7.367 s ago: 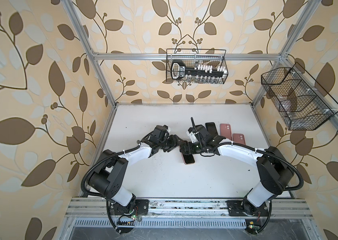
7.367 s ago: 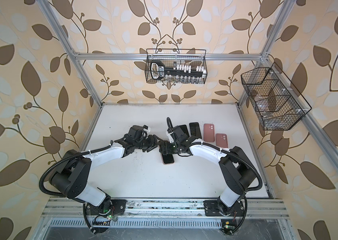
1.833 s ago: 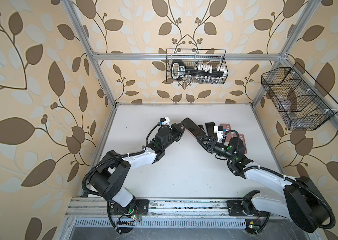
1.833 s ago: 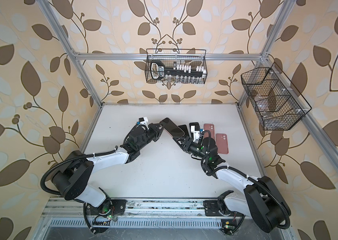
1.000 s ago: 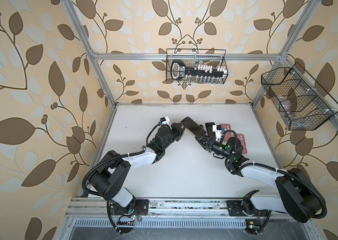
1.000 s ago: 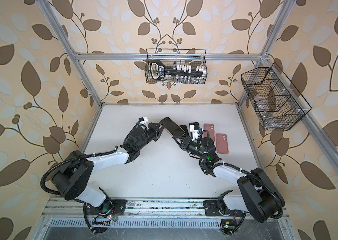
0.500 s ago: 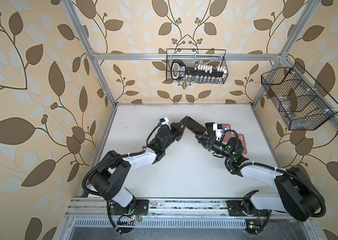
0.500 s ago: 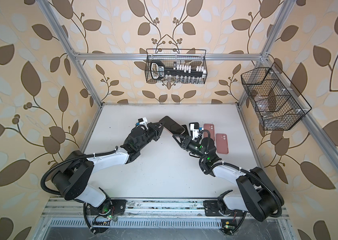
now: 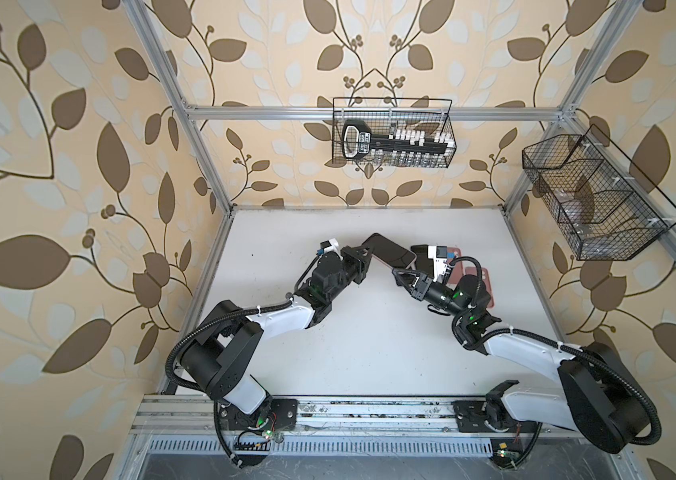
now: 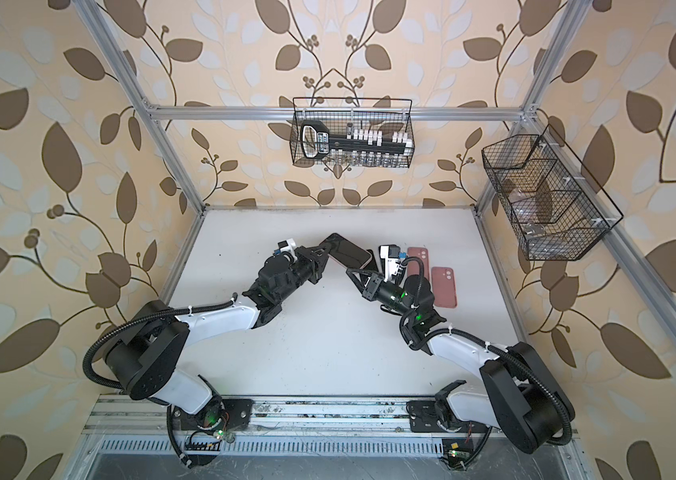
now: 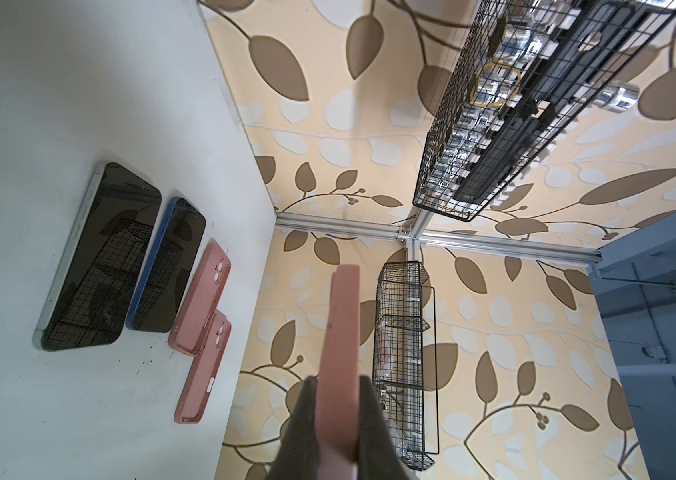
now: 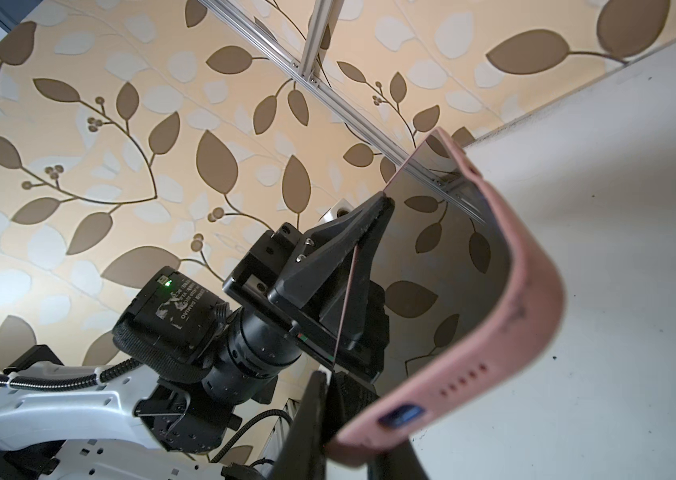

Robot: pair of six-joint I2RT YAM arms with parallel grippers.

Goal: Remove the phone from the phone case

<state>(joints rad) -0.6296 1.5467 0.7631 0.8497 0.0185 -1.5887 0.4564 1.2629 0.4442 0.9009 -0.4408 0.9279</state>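
A phone (image 9: 390, 251) with a dark screen (image 12: 452, 257) sits inside a pink phone case (image 12: 527, 299) and hangs in the air above the table's middle. My left gripper (image 9: 365, 254) is shut on one end of it. In the left wrist view the case (image 11: 342, 324) stands edge-on between the two dark fingers (image 11: 338, 399). My right gripper (image 9: 396, 272) meets the opposite end from below. There a corner of the case lies pinched between its fingers (image 12: 349, 449). In both top views the cased phone (image 10: 346, 251) bridges the two grippers.
Behind the right arm on the white table (image 9: 369, 353) lie two bare phones (image 11: 99, 257) (image 11: 168, 266) and two empty pink cases (image 11: 201, 303) (image 11: 203, 370). A wire basket (image 9: 392, 133) hangs on the back wall. Another basket (image 9: 594, 199) hangs on the right wall.
Seconds ago the cased phone lay on the table; now it is held aloft. Over the last second my right gripper's fingers closed onto the case's corner. The left grip stayed the same.
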